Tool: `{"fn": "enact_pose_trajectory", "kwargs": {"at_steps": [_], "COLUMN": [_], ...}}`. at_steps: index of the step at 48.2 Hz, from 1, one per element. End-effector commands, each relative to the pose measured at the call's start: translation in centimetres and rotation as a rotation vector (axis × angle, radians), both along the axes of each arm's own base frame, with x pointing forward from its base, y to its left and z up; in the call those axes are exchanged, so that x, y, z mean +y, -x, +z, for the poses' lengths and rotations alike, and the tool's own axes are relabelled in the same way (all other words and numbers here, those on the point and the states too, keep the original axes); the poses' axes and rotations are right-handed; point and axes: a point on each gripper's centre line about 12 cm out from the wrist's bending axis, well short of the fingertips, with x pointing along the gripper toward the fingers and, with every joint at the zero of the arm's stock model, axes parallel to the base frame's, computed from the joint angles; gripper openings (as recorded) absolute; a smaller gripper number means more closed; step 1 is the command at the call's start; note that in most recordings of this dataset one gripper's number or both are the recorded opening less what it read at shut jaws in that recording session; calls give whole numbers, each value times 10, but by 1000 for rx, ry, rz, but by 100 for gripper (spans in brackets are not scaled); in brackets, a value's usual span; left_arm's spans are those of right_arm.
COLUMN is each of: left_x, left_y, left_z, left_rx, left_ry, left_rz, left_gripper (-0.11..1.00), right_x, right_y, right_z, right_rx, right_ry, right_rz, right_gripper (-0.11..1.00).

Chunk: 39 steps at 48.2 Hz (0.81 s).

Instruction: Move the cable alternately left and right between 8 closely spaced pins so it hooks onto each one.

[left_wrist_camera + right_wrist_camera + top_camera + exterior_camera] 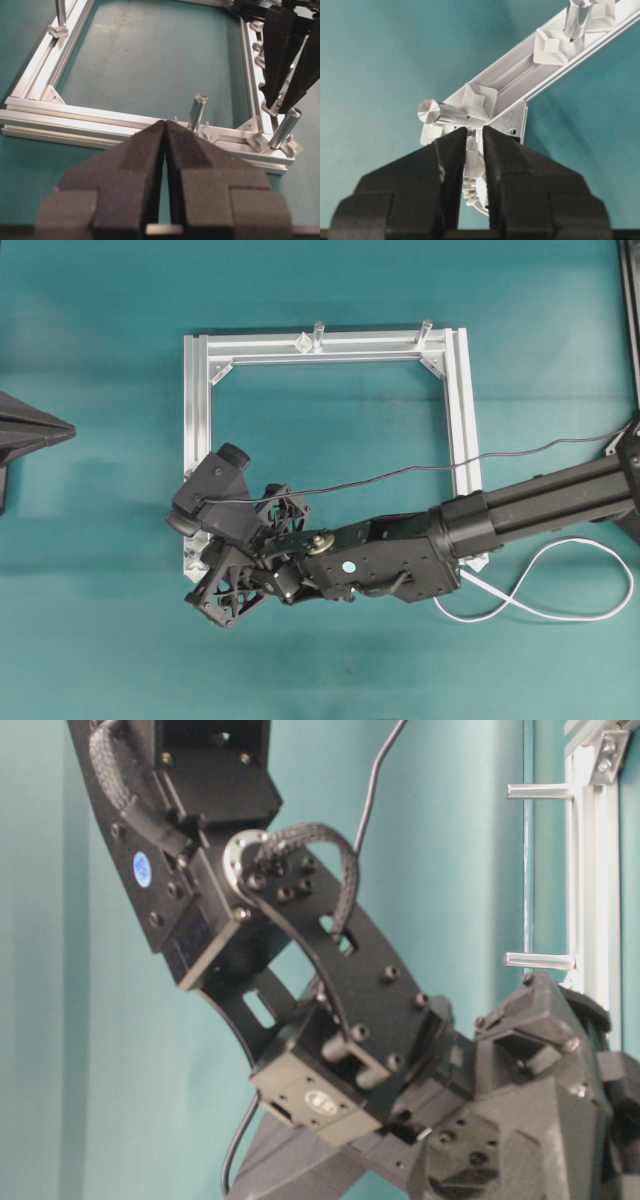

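In the right wrist view my right gripper [475, 131] is shut on the cable's small white plug [476, 162], which sits between the pads just short of the frame corner. Several diamond-shaped pins [480, 101] [551, 45] lie on the rail beyond it. Overhead, the right gripper [212, 560] hangs over the frame's lower left corner, and the white cable [540, 612] trails in a loop at the lower right. My left gripper [165, 122] is shut on nothing and sits off the frame's left side [72, 429]. More pins [209, 134] show near a post.
The square aluminium frame [455, 400] lies mid-table. Grey cylindrical posts stand on its top rail [318, 335] [425, 332] and near the lower left corner [197, 110] [286, 127]. The right arm [540, 500] spans the frame's lower right. A thin black wire [400, 472] crosses the frame.
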Motion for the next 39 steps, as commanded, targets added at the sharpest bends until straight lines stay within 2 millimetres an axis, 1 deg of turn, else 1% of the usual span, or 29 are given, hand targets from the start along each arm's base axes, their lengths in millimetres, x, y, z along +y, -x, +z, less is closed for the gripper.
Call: {"fn": "enact_pose_trajectory", "kwargs": {"at_steps": [1,33,39], "left_x": [0,0,0], "left_y": [-2,-1,-2], "left_z": [4,4,4], "left_rx": [-8,-7,-8], "left_ry": [5,4,5], "left_rz": [-1,-1,-1], "left_gripper": [0,0,0], "right_x": [7,8,12], "right_y": [-3,-2,-2], "right_z": [21,21,21], "right_rx": [-47,-46,-46], "right_ry": [-12,-12,-12], "right_rz": [15,15,23], "right_gripper": [14,14,14]}}
